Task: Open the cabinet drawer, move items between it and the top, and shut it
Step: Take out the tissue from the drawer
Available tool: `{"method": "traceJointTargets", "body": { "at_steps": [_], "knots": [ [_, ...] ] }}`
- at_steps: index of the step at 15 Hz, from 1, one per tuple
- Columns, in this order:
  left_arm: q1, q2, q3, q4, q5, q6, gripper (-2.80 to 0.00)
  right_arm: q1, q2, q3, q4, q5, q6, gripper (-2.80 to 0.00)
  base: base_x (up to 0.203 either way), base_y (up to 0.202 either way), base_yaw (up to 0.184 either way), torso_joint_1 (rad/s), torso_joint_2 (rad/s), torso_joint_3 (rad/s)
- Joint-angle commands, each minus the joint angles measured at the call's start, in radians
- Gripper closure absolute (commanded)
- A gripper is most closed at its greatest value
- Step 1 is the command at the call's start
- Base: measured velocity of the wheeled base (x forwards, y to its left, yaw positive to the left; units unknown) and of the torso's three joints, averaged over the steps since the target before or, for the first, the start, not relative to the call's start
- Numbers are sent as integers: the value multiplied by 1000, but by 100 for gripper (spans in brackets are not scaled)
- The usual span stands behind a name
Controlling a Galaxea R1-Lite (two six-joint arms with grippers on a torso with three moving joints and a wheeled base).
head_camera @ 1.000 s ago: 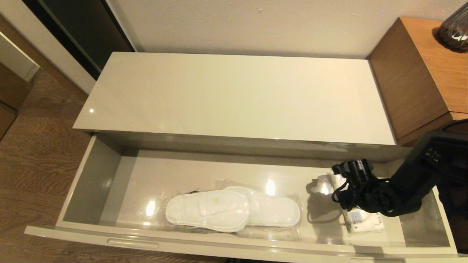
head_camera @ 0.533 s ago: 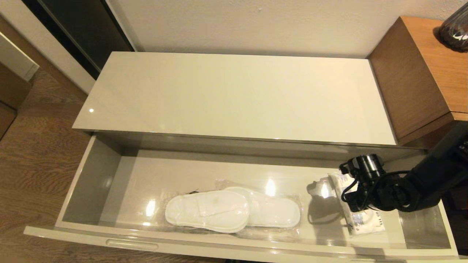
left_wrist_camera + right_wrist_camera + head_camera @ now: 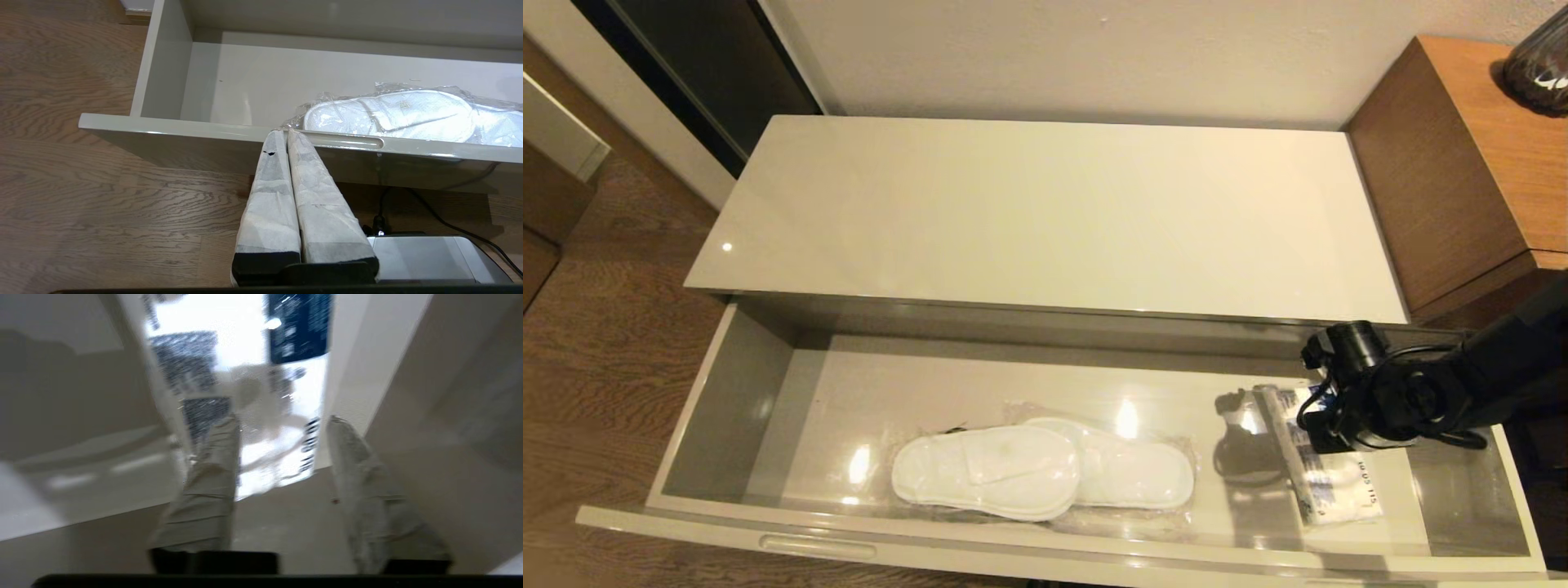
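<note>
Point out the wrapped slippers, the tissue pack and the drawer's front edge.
slippers (image 3: 988,472): head view, the nearer slipper's upper.
tissue pack (image 3: 1339,498): head view, its uncovered near end.
cabinet drawer (image 3: 1013,553): head view, bare front edge.

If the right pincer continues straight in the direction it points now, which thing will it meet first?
Most likely the tissue pack lying in the cabinet drawer. The right pincer stands open with the pack's near end beyond its fingertips; how much gap remains is unclear.
</note>
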Motion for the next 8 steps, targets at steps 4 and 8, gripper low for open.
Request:
{"method": "traceJointTargets", "body": {
  "at_steps": [4,8],
  "knots": [
    [0,0,0,0,0,-1,0,-4,71,-7,-1,40,115,-280,0,0,0,0,0,0],
    [0,0,0,0,0,-1,0,-24,100,8,-136,65,136,-280,0,0,0,0,0,0]
  ]
}}
